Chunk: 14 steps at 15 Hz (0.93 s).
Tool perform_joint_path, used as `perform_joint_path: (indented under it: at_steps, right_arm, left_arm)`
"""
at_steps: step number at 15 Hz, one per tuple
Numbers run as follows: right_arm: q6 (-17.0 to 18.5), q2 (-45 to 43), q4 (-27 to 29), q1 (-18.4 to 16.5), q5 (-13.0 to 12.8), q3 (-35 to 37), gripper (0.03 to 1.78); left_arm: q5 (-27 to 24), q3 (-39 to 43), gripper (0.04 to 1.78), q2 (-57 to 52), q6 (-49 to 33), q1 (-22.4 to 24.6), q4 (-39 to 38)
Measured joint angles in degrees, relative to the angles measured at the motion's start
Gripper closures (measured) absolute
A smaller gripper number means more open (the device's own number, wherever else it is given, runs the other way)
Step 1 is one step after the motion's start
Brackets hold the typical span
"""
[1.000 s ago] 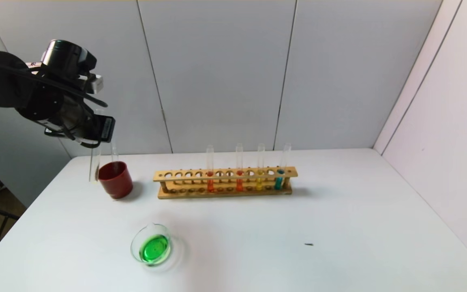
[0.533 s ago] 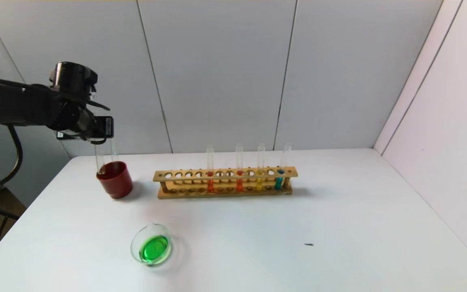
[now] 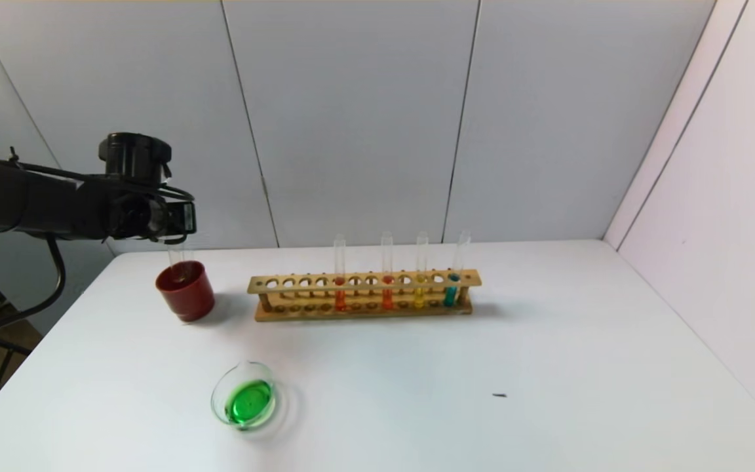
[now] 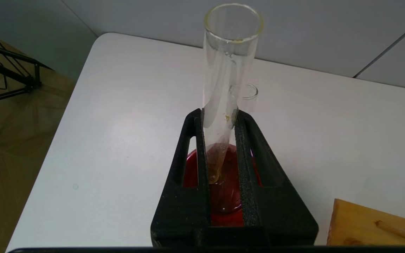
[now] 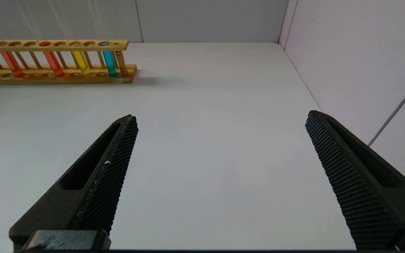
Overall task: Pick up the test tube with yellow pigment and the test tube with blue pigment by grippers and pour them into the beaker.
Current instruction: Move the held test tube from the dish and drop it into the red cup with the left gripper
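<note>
White table: left claw [image 4: 219, 140] grips empty tube [image 4: 229, 70] above red cup [image 3: 185, 290].

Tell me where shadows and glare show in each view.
Head view: soft shadows lie beside the wooden rack and red cup. Left wrist view: pale glare streaks the empty tube in the left gripper. Right wrist view: a shadow beside the rack's end.

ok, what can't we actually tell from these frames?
- Cup inside: in the left wrist view the left claw, shut on an emptied tube, covers most of it; whether the tube's tip touches the bottom is hidden.
- Second tube: only its rim shows behind the held one.
- Right claw: open over the table, out of the head view.
- Dark speck: too small to identify.
</note>
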Motion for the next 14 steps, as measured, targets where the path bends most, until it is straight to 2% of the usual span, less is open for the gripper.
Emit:
perform_joint_path:
  at_steps: [9, 11, 14]
  right_arm:
    - [0.0, 0.0, -0.02, 0.0, 0.0, 0.0, 0.07]
    - [0.0, 0.0, -0.02, 0.0, -0.02, 0.0, 0.07]
    - [0.0, 0.0, -0.02, 0.0, 0.0, 0.0, 0.07]
  left_arm:
    - [-0.02, 9.81, 1.51, -3.78, 0.09, -0.28, -4.73]
    - [-0.34, 11.8, 1.4, -4.45, 0.01, -0.28, -7.18]
    - [-0.23, 14.86, 1.03, -5.02, 0.3, -0.28, -10.89]
